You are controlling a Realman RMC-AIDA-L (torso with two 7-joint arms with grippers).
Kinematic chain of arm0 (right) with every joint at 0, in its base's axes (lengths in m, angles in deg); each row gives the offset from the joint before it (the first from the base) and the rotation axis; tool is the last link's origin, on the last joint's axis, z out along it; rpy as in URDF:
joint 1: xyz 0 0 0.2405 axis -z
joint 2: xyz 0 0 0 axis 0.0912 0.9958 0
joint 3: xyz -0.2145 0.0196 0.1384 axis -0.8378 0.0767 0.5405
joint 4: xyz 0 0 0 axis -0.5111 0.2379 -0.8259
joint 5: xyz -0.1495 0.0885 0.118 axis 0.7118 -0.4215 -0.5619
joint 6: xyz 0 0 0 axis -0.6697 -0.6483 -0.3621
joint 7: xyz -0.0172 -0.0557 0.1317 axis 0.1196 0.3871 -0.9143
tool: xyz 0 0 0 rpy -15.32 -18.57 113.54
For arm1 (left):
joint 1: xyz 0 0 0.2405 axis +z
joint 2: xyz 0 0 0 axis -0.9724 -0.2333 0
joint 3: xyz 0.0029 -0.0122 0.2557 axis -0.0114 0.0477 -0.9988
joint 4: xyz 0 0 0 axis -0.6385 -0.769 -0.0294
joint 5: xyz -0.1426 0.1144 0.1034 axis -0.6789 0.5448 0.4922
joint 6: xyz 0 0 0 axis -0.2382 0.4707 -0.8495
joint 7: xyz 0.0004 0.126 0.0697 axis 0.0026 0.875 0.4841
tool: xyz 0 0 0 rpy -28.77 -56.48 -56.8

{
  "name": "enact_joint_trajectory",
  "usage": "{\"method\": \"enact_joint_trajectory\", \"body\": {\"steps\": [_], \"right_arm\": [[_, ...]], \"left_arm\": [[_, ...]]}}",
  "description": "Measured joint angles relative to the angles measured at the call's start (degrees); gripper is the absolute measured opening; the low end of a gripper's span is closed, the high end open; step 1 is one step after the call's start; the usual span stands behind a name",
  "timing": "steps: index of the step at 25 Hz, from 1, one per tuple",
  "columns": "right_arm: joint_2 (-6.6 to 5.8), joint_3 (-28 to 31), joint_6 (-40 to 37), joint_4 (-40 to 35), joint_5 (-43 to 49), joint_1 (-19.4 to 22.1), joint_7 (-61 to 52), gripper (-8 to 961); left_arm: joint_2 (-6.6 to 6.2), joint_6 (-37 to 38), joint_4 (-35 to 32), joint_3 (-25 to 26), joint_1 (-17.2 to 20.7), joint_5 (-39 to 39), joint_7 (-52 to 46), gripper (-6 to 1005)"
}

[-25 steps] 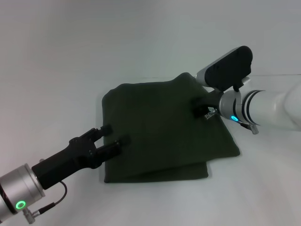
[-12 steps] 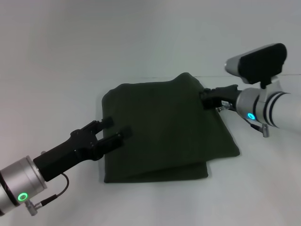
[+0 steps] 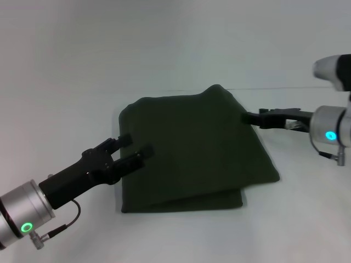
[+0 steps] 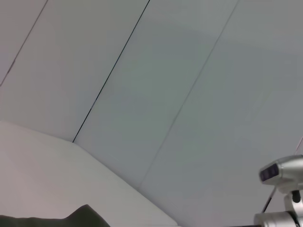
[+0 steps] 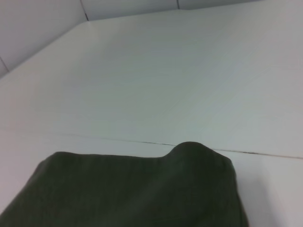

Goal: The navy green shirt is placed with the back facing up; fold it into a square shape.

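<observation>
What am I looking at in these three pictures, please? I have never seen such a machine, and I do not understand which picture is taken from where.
This is a robot with two arms, each ending in a black gripper. The wide picture comes from a camera on its head, looking down at a white table. On the table lies a navy green shirt, folded into a rough square with a lower layer showing along the near edge. The left gripper, fingers open, is at the shirt's left edge. The right gripper is at the shirt's right edge; it does not seem to hold the cloth. The other two pictures come from cameras on the wrists: the left one shows mostly the wall, the right one shows the shirt and the table.
</observation>
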Motion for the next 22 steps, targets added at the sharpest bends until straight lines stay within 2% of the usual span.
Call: {"method": "enact_joint_trajectory", "body": {"steps": [3,7,10,16,22], "right_arm": [[-1.77,2.8,-4.5,0.4,0.4,0.3,-1.7,452],[-4.15,3.5,-7.9,0.5,3.8,0.5,-8.7,602],[-5.25,4.7,-10.9,0.5,6.2,0.3,-11.7,665],[-6.19,7.6,-15.4,0.5,11.1,-0.2,-15.1,713],[-5.87,7.6,-15.7,1.8,13.9,-0.9,-16.7,708]], "left_arm": [[0.0,0.0,0.0,-0.1,0.1,0.0,0.0,874],[0.0,0.0,0.5,-0.2,0.1,0.0,0.0,875],[0.0,-0.2,0.7,-0.3,0.0,0.0,0.0,875],[0.0,-0.4,0.8,-0.4,0.0,0.0,0.0,875],[0.0,-0.4,0.8,-0.3,-0.1,0.0,0.0,875]]}}
